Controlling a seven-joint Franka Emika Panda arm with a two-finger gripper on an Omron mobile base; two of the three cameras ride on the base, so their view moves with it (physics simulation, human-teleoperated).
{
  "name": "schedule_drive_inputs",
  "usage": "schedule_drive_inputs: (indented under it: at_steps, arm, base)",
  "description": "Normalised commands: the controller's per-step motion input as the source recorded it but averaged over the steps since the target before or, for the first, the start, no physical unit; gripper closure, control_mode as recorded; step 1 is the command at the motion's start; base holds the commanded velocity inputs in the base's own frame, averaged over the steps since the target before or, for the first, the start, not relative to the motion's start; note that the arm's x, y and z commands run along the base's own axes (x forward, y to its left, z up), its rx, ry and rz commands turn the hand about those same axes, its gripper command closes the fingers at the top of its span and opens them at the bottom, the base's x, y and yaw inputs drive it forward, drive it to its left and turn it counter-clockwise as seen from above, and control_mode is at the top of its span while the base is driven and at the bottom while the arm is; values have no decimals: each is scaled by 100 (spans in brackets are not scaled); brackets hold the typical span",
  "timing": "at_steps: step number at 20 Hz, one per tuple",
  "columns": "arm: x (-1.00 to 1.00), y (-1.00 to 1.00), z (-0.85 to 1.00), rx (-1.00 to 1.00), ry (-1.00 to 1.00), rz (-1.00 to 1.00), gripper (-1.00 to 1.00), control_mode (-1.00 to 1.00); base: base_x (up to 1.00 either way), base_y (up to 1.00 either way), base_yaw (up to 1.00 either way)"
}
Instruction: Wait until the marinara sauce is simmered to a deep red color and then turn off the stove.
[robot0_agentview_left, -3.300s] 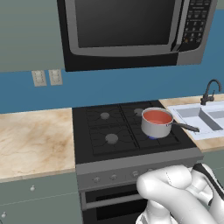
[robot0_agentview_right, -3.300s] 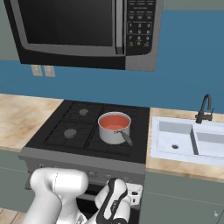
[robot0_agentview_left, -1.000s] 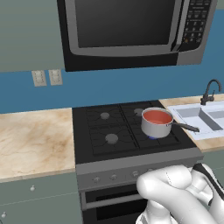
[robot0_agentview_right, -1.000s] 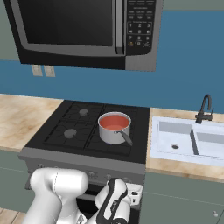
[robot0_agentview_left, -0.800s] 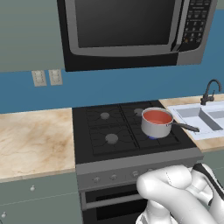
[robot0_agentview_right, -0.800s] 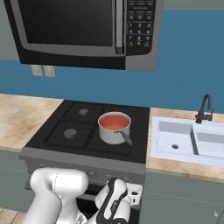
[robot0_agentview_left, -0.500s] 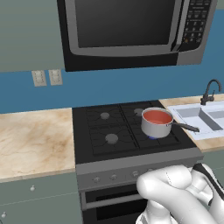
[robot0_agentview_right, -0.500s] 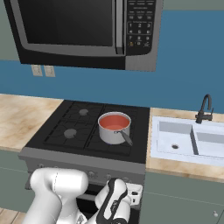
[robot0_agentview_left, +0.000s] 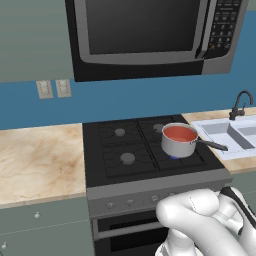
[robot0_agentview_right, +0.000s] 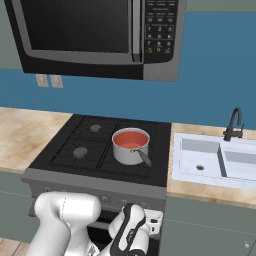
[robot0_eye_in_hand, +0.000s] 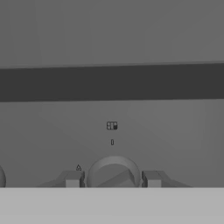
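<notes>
The marinara sauce (robot0_agentview_left: 179, 133) (robot0_agentview_right: 131, 138) is a smooth orange-red disc in a small steel saucepan (robot0_agentview_left: 176, 147) (robot0_agentview_right: 129, 154) on the front right burner of the stove (robot0_agentview_left: 125, 150) (robot0_agentview_right: 75, 150). The pan's dark handle points toward the sink. My arm is folded low in front of the stove's grey front panel. In the hand view my gripper (robot0_eye_in_hand: 113, 178) is open around a round stove knob (robot0_eye_in_hand: 113, 171), with one fingertip (robot0_eye_in_hand: 73, 178) on each side of it. A dark slot runs across the panel above the knob.
A black-and-silver microwave (robot0_agentview_left: 150, 35) (robot0_agentview_right: 95, 35) hangs above the cooktop. A white sink (robot0_agentview_left: 235, 135) (robot0_agentview_right: 215, 157) with a dark faucet (robot0_agentview_right: 232, 122) lies to the right. Beige counter (robot0_agentview_left: 35, 160) (robot0_agentview_right: 20, 132) extends left, with wall outlets (robot0_agentview_left: 52, 88).
</notes>
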Motion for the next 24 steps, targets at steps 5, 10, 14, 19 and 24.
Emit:
schedule_drive_inputs:
  at_steps: [5,10,14,19,24]
  arm:
    - [0,0,0,0,0,0,100,-100]
    - [0,0,0,0,0,0,100,-100]
    - [0,0,0,0,0,0,100,-100]
    - [0,0,0,0,0,0,100,-100]
    - [0,0,0,0,0,0,100,-100]
  base:
    - [0,0,0]
    - [0,0,0]
    - [0,0,0]
    - [0,0,0]
    - [0,0,0]
